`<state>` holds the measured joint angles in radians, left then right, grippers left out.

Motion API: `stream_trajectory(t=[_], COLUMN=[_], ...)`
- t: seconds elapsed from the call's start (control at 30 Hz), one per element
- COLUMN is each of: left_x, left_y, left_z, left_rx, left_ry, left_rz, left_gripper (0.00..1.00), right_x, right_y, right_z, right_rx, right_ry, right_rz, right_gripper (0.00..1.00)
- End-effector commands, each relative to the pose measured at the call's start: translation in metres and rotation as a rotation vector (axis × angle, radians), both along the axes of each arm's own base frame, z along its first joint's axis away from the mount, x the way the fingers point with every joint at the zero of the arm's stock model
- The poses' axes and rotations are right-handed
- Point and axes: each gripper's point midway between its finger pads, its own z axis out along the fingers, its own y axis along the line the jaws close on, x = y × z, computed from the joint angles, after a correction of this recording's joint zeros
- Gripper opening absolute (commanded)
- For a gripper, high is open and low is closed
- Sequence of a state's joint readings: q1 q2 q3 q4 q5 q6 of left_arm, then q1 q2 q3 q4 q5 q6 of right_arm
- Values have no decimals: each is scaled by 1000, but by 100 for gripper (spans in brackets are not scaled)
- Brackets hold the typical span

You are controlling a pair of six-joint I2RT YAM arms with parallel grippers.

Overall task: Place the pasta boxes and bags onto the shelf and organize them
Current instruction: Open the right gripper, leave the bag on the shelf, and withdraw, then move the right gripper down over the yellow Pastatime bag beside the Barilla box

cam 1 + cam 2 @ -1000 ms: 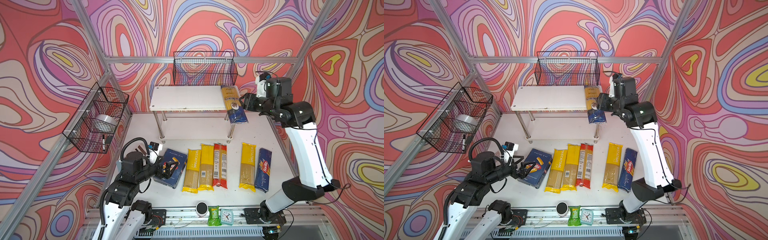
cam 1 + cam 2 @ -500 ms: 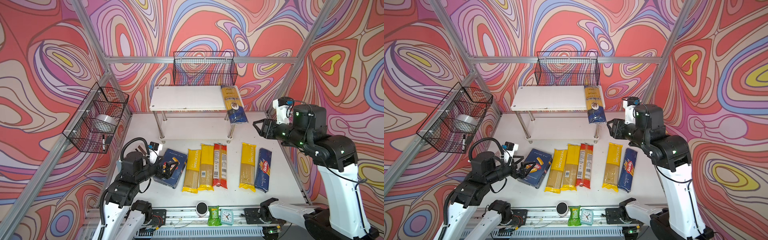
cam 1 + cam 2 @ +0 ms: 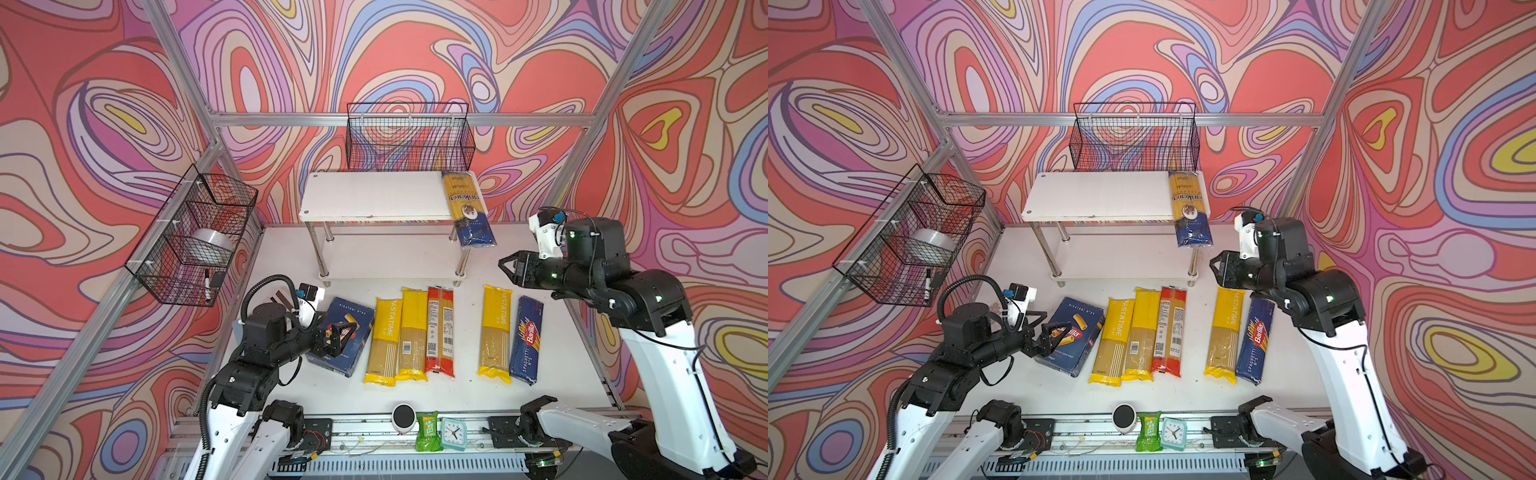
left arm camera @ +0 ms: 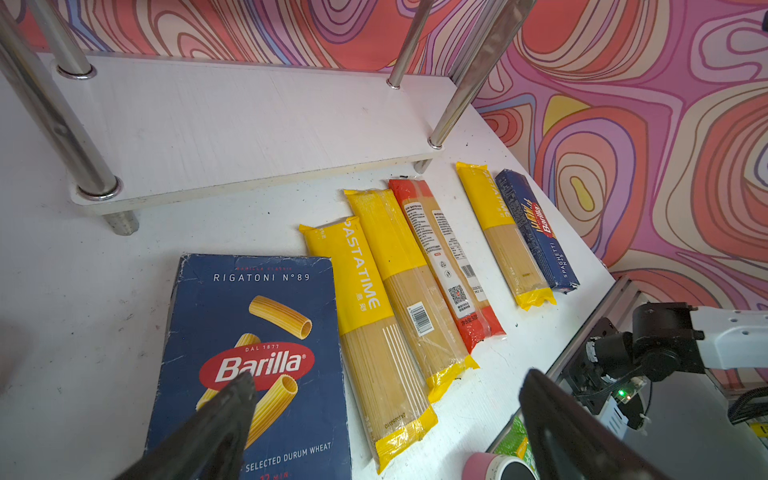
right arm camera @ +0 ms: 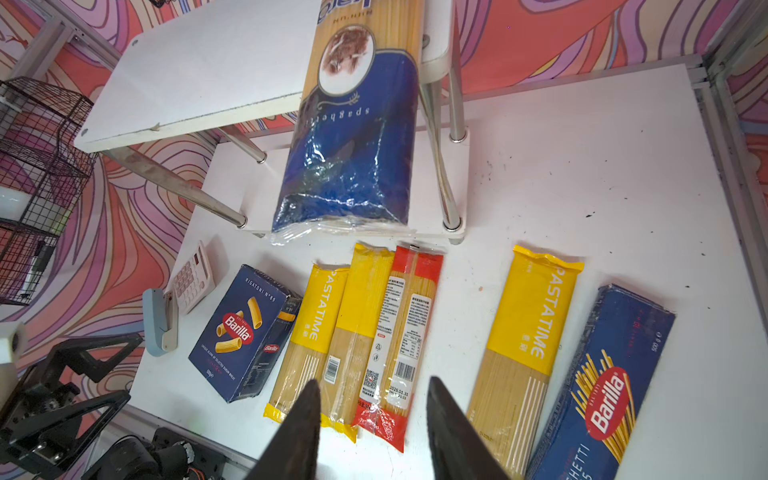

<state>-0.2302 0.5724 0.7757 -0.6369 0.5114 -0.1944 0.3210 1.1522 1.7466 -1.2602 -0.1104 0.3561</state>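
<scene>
The white shelf (image 3: 374, 199) stands at the back. A gold and dark blue bag (image 3: 467, 212) lies across the right end of its top tier and overhangs the front. On the table lie the rigatoni box (image 3: 349, 332), two yellow bags (image 3: 384, 340) side by side, a red bag (image 3: 440, 332), another yellow bag (image 3: 494, 332) and the spaghetti box (image 3: 527, 338). My left gripper (image 3: 343, 336) hovers open over the rigatoni box (image 4: 249, 332). My right gripper (image 3: 503, 266) hangs open and empty in the air right of the shelf, above the bags (image 5: 374, 381).
Black wire baskets hang on the back wall (image 3: 409, 137) and the left frame (image 3: 191, 237). A round speaker (image 3: 404, 416), green snack packet (image 3: 427, 432) and small clock (image 3: 453, 433) sit at the front edge. A calculator (image 5: 193, 276) lies left of the rigatoni box.
My right arm has drawn back from the shelf's top tier toward the front right and sunk lower, with its jaws narrower. The gold and blue bag stays on the shelf. The left arm is still.
</scene>
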Motion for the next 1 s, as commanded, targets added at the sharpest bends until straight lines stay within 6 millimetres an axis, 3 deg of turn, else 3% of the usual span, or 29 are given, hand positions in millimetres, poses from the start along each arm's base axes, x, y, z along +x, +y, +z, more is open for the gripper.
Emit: stream_trajectory(t=[0.0,0.47,0.97], left_x=[1,2,3], left_y=[0,1,4], left_z=[-3,-5,-5], left_rx=[13,18,29], left_ry=[2,9,7], left_rz=[-2,2,18], left_gripper=[100,100,100], right_x=[5,51,98], right_y=[10,30,45], right_z=[-2,-9,-14], right_rx=[57,128,132], right_ry=[-7,-55,-80], right_rz=[25,17,18], right_gripper=[39,24,22])
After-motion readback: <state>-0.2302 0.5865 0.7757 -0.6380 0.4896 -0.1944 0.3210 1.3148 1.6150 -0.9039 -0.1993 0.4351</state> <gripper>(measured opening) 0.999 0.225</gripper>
